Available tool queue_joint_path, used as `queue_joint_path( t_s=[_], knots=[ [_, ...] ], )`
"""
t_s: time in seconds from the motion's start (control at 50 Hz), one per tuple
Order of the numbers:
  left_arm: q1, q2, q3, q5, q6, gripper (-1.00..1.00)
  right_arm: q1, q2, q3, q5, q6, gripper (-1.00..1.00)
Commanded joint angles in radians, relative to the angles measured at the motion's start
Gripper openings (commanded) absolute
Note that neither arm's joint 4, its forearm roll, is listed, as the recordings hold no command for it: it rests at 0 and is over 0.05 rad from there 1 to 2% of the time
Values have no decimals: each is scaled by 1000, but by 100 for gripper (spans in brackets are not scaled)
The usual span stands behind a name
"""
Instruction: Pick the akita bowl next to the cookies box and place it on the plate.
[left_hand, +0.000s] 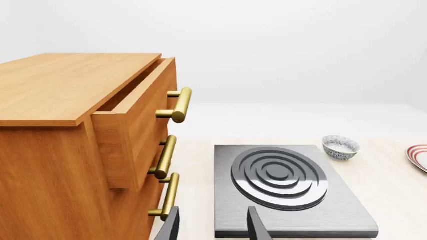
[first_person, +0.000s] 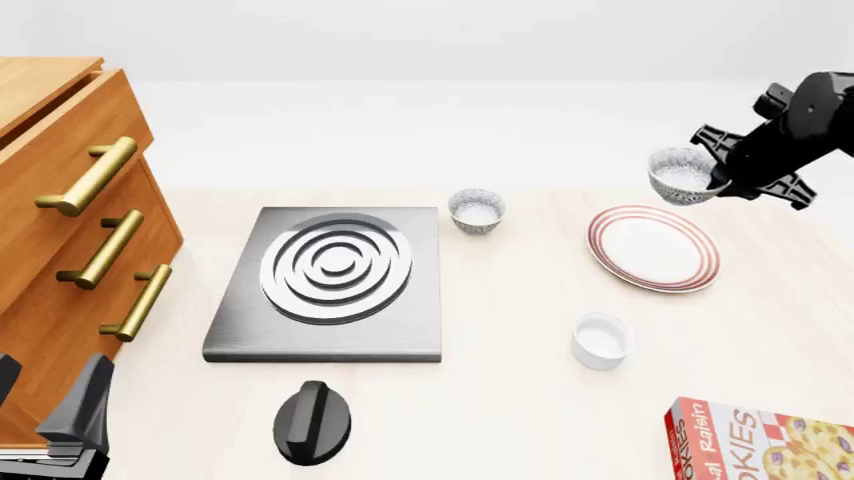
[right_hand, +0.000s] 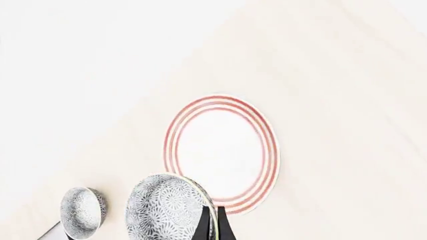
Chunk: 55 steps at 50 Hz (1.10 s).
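Note:
My right gripper (first_person: 717, 178) is shut on the rim of the akita bowl (first_person: 681, 175), a small speckled grey-blue bowl held in the air and tilted, just beyond the plate's far right edge. The plate (first_person: 654, 250), white with red rings, lies bare on the table. In the right wrist view the held bowl (right_hand: 163, 207) sits against the gripper (right_hand: 215, 225), with the plate (right_hand: 220, 150) beyond it. The cookies box (first_person: 761, 440) lies at the front right corner. My left gripper (first_person: 47, 398) stands open at the front left, holding nothing, also seen as a gripper (left_hand: 213, 227) facing the stove.
A second speckled bowl (first_person: 477, 211) stands by the far right corner of the grey stove plate (first_person: 334, 280). A plain white cup (first_person: 599, 340) sits in front of the plate. A black knob (first_person: 311, 420) lies near the front. The wooden drawer cabinet (first_person: 54, 230) fills the left, its top drawer ajar.

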<state>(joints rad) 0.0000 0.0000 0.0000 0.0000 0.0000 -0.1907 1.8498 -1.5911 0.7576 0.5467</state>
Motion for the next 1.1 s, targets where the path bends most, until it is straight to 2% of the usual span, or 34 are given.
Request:
queue_joint_path(
  t_s=[0.02, 0.08, 0.12, 0.18, 0.5, 1.1],
  knots=[
    [0, 0, 0, 0, 0, 100, 7, -4, 79, -87, 45, -100],
    [0, 0, 0, 0, 0, 100, 24, -15, 118, -120, 77, -100],
    [0, 0, 0, 0, 0, 100, 4, 1, 103, -111, 53, -100],
    [0, 0, 0, 0, 0, 100, 18, -1, 129, -136, 72, -100],
    [0, 0, 0, 0, 0, 100, 16, 33, 148, -181, 70, -100],
    [0, 0, 0, 0, 0, 100, 7, 95, 146, -242, 44, -100]
  ],
)
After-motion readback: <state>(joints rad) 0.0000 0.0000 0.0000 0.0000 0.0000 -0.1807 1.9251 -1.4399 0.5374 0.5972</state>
